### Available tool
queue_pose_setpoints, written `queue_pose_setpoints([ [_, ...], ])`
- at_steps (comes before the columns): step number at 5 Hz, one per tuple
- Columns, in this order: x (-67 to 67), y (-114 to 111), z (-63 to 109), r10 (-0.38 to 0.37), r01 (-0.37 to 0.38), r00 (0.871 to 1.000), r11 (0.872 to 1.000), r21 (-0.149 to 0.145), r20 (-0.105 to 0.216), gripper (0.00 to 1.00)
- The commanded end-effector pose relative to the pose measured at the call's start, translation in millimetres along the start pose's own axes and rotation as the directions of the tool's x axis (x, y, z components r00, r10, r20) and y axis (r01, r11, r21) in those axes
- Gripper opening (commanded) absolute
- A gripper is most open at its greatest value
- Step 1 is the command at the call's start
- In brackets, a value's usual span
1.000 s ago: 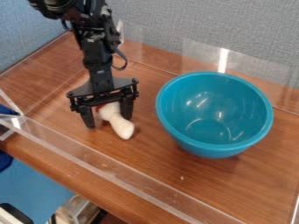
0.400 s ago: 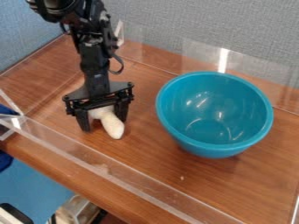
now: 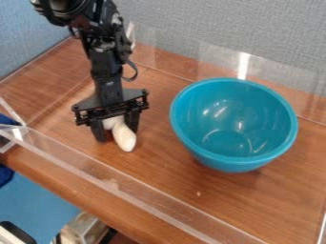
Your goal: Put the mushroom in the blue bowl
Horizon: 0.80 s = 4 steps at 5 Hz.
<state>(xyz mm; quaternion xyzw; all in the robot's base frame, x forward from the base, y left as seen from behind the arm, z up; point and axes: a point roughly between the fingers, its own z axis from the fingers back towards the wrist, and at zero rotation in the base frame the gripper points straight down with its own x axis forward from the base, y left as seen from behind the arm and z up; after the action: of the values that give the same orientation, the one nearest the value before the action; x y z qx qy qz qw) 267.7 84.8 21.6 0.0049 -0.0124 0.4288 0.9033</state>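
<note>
**Pincer down over the mushroom, bowl waiting to the side**

The wooden table is fenced by clear plastic walls: a low one along the near edge, another along the left, and upright panels at the back. Inside that fence the board is mostly bare; there is open room in front of the arm and a bare strip between the arm and the bowl.

One mushroom lies on the table, its pale stem showing between the black fingers of the one gripper, which points straight down over it. The fingers stand on either side of the stem and near it, but whether they are pressing it cannot be told from this view.

One blue bowl sits upright to the right of the gripper, near it but apart, holding nothing.
</note>
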Motion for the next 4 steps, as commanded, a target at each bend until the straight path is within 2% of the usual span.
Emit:
queue_pose_setpoints([
  [1,0.3,-2,11.7,-0.022,0.022,0.999,1.000,-0.005,0.029,0.00],
  [3,-4.5,-2,28.1,-0.064,0.064,0.997,0.998,-0.006,0.036,0.00],
  [4,-10.5,-10,64.0,-0.115,0.117,0.992,0.991,-0.060,0.049,0.00],
])
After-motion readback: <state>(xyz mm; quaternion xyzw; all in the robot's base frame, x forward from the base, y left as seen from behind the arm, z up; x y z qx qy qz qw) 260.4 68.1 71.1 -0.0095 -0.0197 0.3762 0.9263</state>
